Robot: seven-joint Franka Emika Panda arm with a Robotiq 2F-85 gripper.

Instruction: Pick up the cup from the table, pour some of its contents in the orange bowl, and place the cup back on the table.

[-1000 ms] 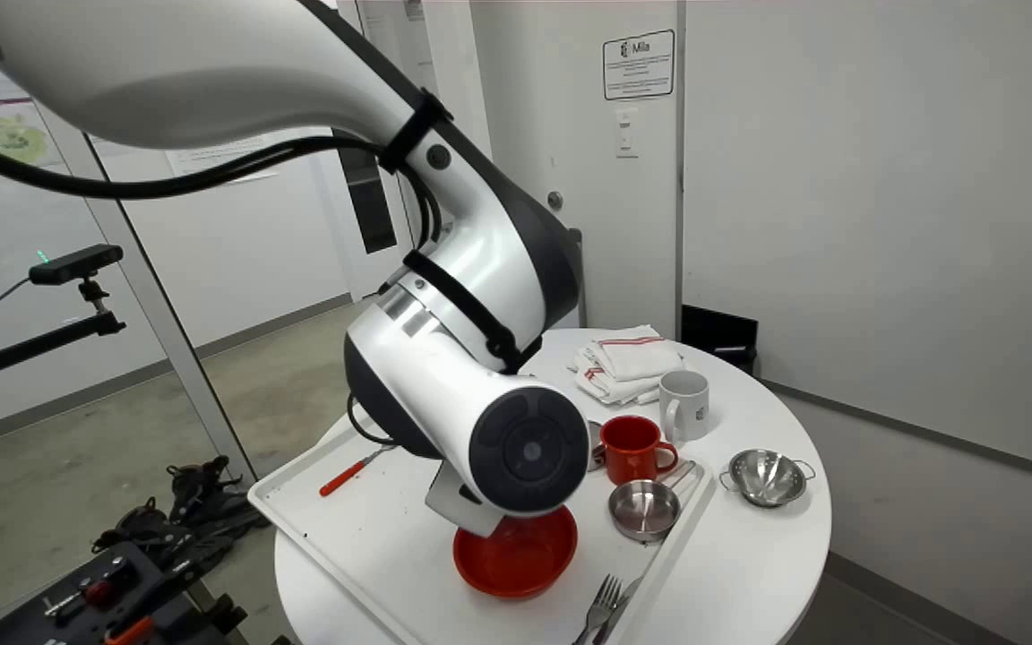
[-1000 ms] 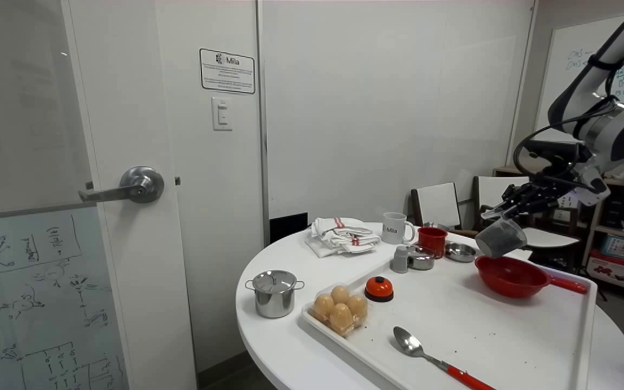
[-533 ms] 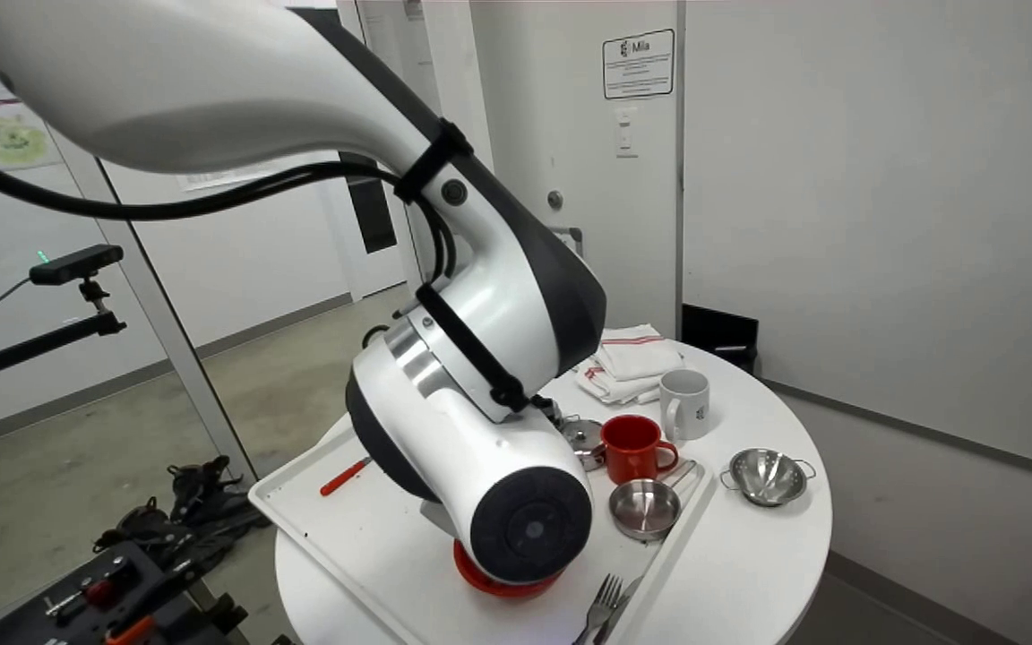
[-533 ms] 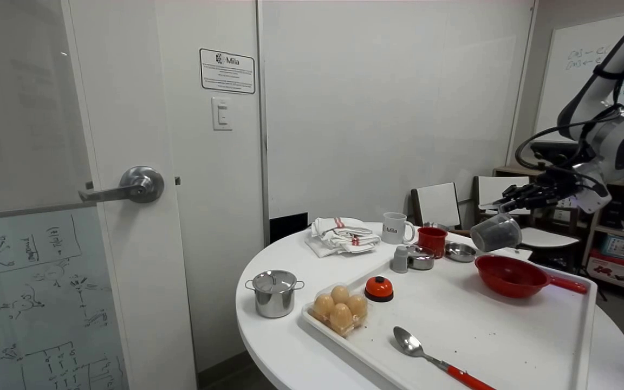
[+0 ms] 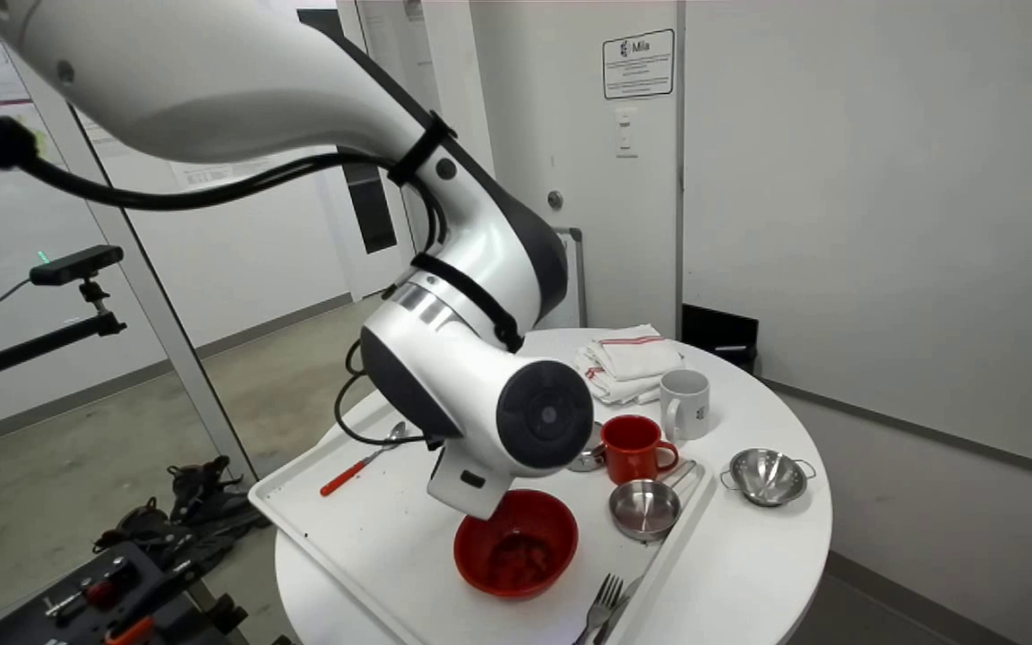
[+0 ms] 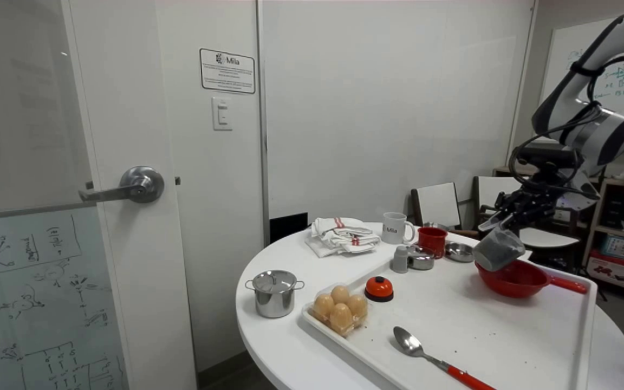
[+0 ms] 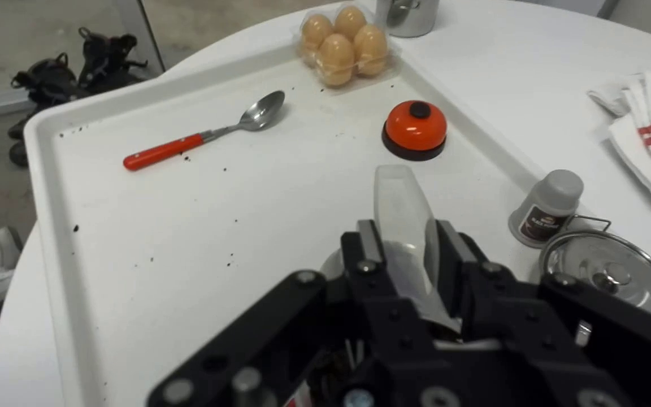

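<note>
The cup (image 6: 499, 250) is a small see-through greyish plastic cup with a clear handle. My gripper (image 6: 495, 221) is shut on the handle, which also shows between the fingers in the wrist view (image 7: 402, 206). The cup is tilted and hangs just over the far side of the orange bowl. Something dark shows at its rim in the wrist view. The orange bowl (image 5: 516, 537) is wide and red; dark contents lie in its bottom. In an exterior view the arm hides the cup and gripper. The round white table (image 5: 758, 564) is below.
A white tray (image 6: 453, 325) with raised edges lies on the table. On or by it are a spoon (image 7: 257, 113), eggs (image 7: 345, 45), an orange call bell (image 7: 416, 127), a grey shaker (image 7: 546, 206), a red mug (image 5: 632, 448), a steel dish (image 5: 646, 511) and a fork (image 5: 601, 609).
My arm has dipped, then risen. The gripper levelled out, then pitched down again, and the cup is lower over the bowl than half a second ago. More of the bowl shows now.
</note>
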